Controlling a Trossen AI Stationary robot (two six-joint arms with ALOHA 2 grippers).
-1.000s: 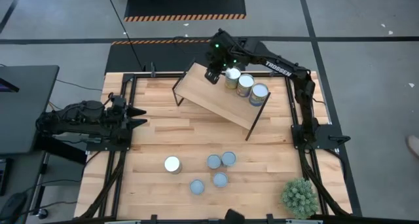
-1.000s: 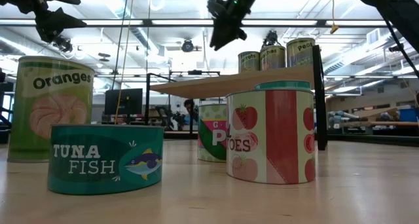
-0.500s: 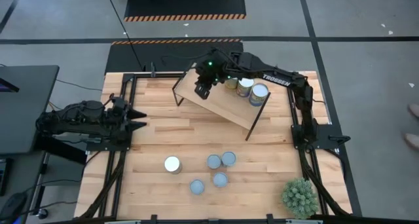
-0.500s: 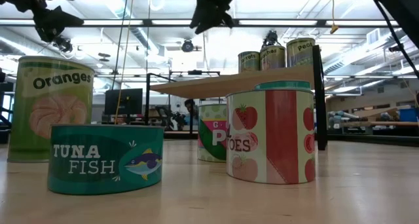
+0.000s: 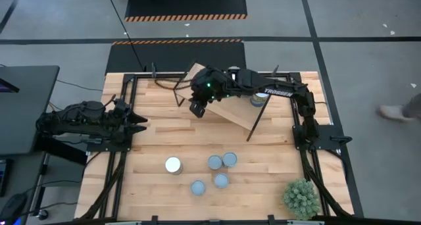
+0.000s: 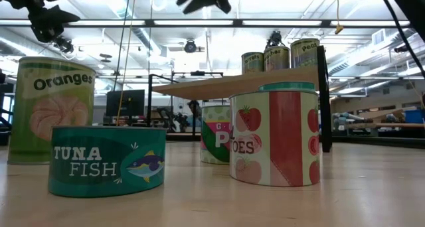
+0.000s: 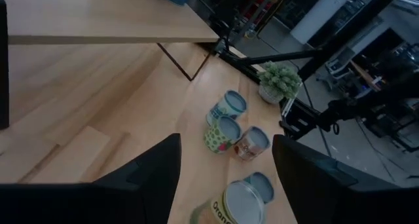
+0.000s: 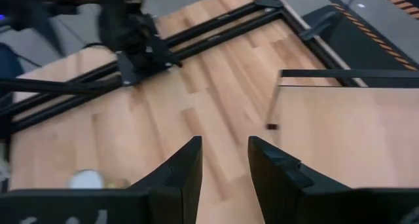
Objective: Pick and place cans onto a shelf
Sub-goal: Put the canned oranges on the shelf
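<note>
Several cans stand on the table near its front: a white-topped one (image 5: 173, 164) and blue-grey-topped ones (image 5: 215, 162) (image 5: 221, 181). Three more cans (image 6: 277, 58) stand in a row on the right end of the shelf (image 5: 230, 112); in the high view my right arm covers most of them. My right gripper (image 5: 197, 106) (image 8: 224, 168) hangs open and empty above the shelf's left end (image 8: 347, 132). My left gripper (image 5: 141, 120) (image 7: 226, 178) waits open and empty at the table's left edge.
A spiky green plant (image 5: 301, 197) stands at the front right corner. The shelf rests on thin dark legs (image 5: 253, 125). Bare planks lie between the shelf and the front cans. A person's shoe (image 5: 395, 110) shows on the floor beyond the right edge.
My right gripper has swung from beside the three cans on the shelf toward the table's front and a little left, across the shelf, to above its left end. It carries nothing. The cans on the shelf stay where they were.
</note>
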